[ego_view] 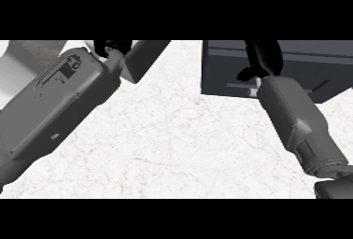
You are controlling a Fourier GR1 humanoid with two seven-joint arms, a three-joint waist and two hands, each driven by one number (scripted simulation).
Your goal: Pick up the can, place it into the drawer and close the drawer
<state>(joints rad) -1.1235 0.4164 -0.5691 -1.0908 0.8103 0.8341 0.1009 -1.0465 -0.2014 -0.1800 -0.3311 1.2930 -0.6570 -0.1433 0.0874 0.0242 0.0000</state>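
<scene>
Two grey forearms rise from the lower edge of the head view across a white marbled counter (186, 140). Taking the dark drawer unit (303, 60) at the far right as the landmark, everything else is placed against it.

Nearest, the right forearm (303, 126) enters from the lower right corner, just below the drawer unit, and slants up toward it. The left forearm (55, 107) is much broader in view and fills the left side, well apart from the drawer unit, with bare counter between them.

Farther up, the right hand (263, 58) shows as a black shape lying over the drawer unit's dark top, near its left half. Its fingers merge with the dark surface behind them, so I cannot tell whether they are released, clenched or holding something.

The left hand (111, 45) shows only as a small black part at the top edge, well left of the drawer unit. Too little of it shows to tell how its fingers are set.

A pale handle (243, 87) sits on the drawer unit's near face, just left of the right wrist.

No can is visible; whether either hand hides it cannot be told.
</scene>
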